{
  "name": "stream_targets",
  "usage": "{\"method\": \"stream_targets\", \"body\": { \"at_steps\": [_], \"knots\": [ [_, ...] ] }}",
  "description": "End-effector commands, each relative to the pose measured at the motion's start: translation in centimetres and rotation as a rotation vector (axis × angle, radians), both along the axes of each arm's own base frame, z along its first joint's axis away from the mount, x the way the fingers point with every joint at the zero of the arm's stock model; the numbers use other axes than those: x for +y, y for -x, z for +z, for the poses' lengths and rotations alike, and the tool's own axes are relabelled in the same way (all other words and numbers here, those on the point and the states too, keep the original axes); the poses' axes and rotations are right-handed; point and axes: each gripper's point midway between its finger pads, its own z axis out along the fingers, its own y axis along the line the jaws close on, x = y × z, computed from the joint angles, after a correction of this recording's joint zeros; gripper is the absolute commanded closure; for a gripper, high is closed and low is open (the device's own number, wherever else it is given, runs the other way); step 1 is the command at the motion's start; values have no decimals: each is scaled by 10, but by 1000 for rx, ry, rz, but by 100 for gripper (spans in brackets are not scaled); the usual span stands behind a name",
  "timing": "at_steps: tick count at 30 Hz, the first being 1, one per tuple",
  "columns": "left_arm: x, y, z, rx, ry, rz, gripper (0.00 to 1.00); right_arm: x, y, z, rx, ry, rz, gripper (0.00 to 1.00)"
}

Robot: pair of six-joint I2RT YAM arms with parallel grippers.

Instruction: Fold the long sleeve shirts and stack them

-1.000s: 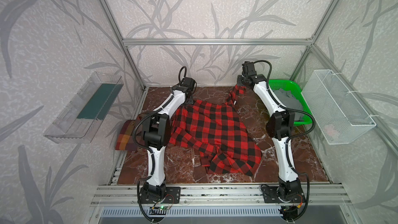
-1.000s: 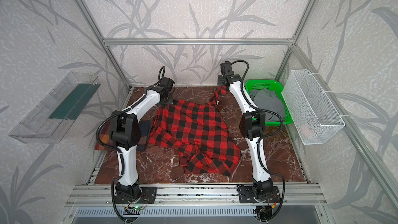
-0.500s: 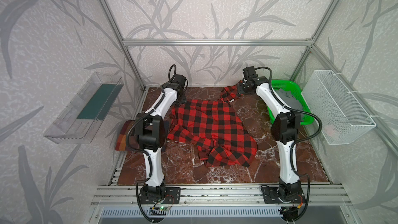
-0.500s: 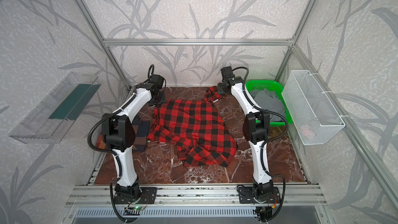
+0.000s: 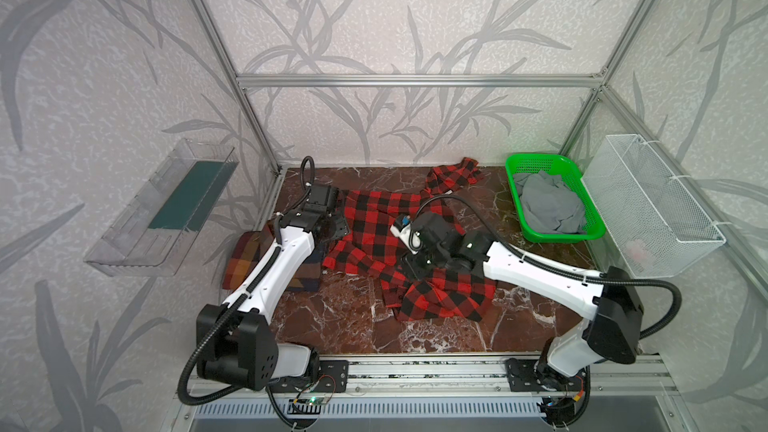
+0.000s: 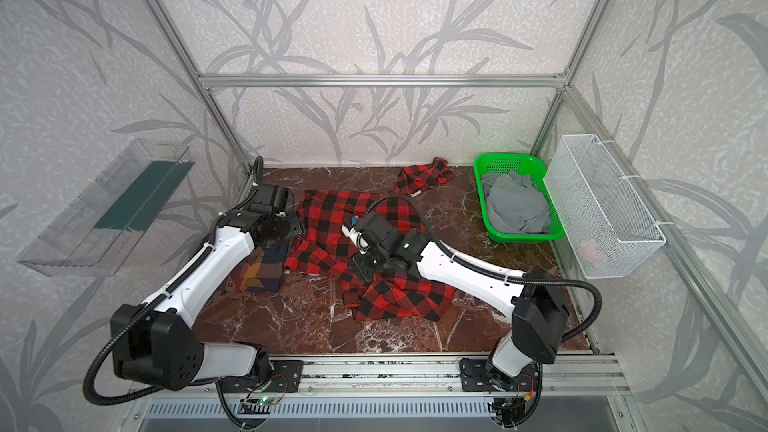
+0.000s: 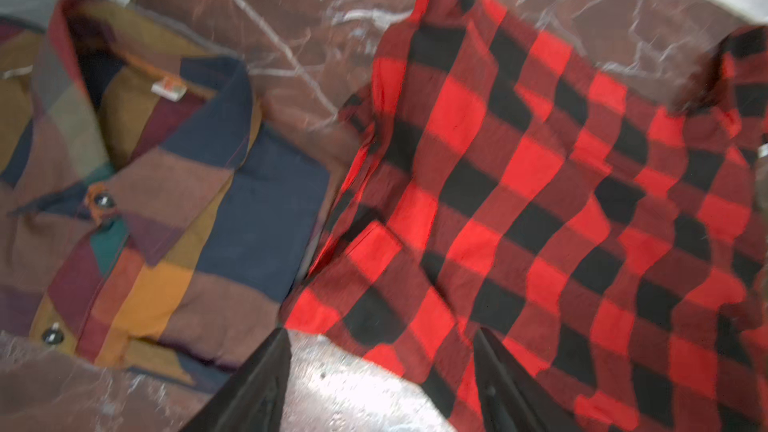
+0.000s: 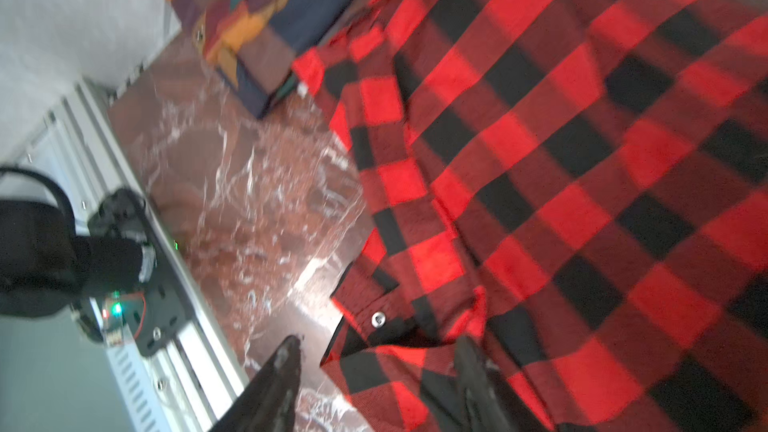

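Observation:
The red-and-black check shirt (image 5: 382, 222) lies spread and rumpled across the middle of the marble floor in both top views, one sleeve (image 5: 453, 174) bunched at the back wall. The brown, orange and maroon plaid shirt (image 6: 262, 268) lies folded at the left, collar showing (image 7: 166, 201), partly hidden under my left arm. My left gripper (image 5: 340, 228) hovers open over the red shirt's left edge (image 7: 380, 334), nothing between its fingers. My right gripper (image 5: 409, 267) stands open above the shirt's front corner, where a snap button (image 8: 377, 319) shows; cloth lies below the jaws, not pinched.
A green basket (image 5: 515, 168) holding grey cloth (image 5: 548, 205) stands at the back right. A white wire basket (image 5: 656, 209) hangs on the right wall and a clear shelf (image 5: 166, 209) on the left wall. An aluminium rail (image 5: 415, 371) runs along the front.
Both grippers were shut on the red shirt's far end, then opened and let it go. Both arms have drawn back toward the front; the shirt now lies loose.

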Motion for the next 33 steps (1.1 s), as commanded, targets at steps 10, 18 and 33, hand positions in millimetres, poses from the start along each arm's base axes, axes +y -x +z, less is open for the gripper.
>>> {"method": "stream_targets", "body": {
  "at_steps": [10, 18, 33],
  "knots": [
    [17, 15, 7, -68, -39, 11, 29, 41, 22, -104, -80, 304, 89, 43],
    [17, 16, 10, -83, -33, 10, 29, 36, 13, -139, -77, 394, 42, 62],
    [14, 14, 6, -71, -6, 2, 29, 4, 52, -11, -101, 171, 156, 100]
  ]
}}
